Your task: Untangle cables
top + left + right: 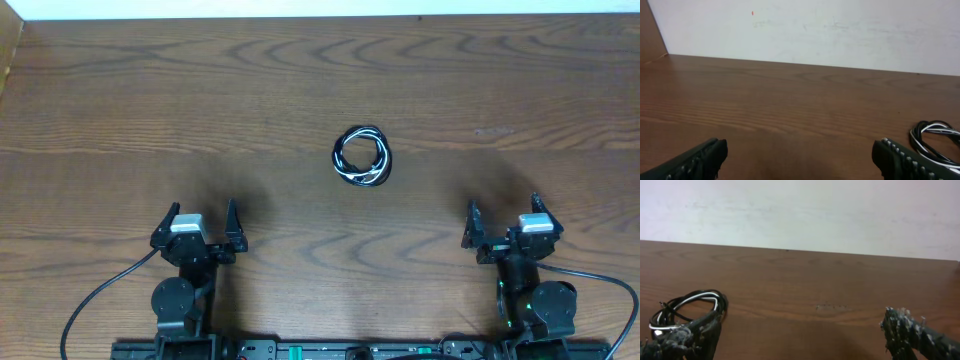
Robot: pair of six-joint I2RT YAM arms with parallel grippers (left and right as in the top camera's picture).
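The cables (pixel 362 156) lie as one small coil of black cords and a white cord on the wooden table (pixel 300 90), near its middle. The coil also shows at the right edge of the left wrist view (pixel 936 136) and at the lower left of the right wrist view (pixel 687 307). My left gripper (pixel 197 217) is open and empty near the front edge, left of the coil. My right gripper (pixel 503 213) is open and empty near the front edge, right of the coil. Both are well short of the cables.
A pale wall (pixel 815 30) runs along the table's far edge. The arms' thicker black wires (pixel 95 300) trail off the front corners. A faint scuff mark (pixel 832 307) is on the wood ahead of the right gripper.
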